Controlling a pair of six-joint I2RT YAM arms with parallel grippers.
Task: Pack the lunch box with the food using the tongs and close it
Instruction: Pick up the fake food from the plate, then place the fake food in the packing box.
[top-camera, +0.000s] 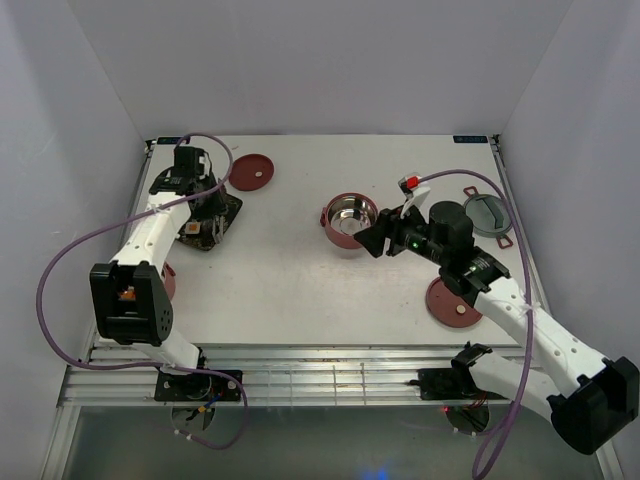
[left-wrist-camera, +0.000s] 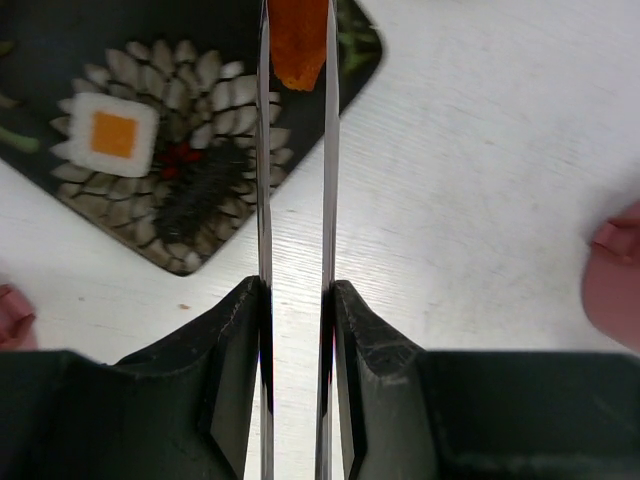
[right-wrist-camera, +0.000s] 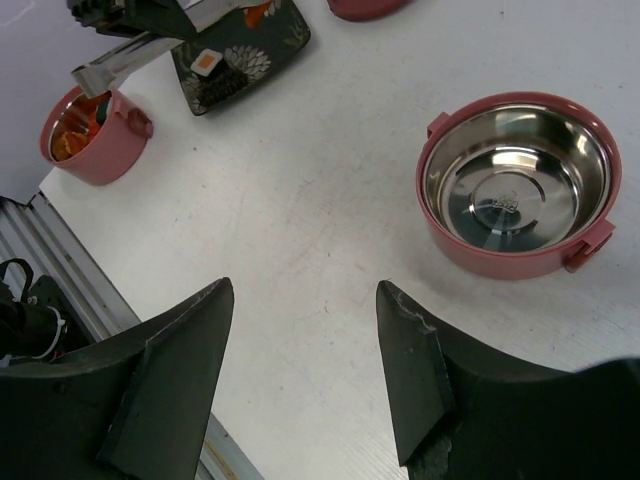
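Ok, left end effector (left-wrist-camera: 297, 300) clamped on the tongs (left-wrist-camera: 264, 150), tips over the floral plate (left-wrist-camera: 190, 235) w/ an orange piece (left-wrist-camera: 298, 45) between them. A white roll (left-wrist-camera: 113, 133) is on the plate too. One red tier (right-wrist-camera: 95, 160) has orange bits in; the other tier (right-wrist-camera: 520, 250) is bare steel. The right end effector (right-wrist-camera: 305, 300) is apart, holding nothing, near it. The lids (top-camera: 250, 172) lie off on the desk (top-camera: 300, 290). Looks like packing's partway, closing all to do.

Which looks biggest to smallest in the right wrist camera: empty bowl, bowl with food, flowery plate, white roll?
1. empty bowl, nearest
2. flowery plate and bowl with food: look about alike, both far off
3. white roll
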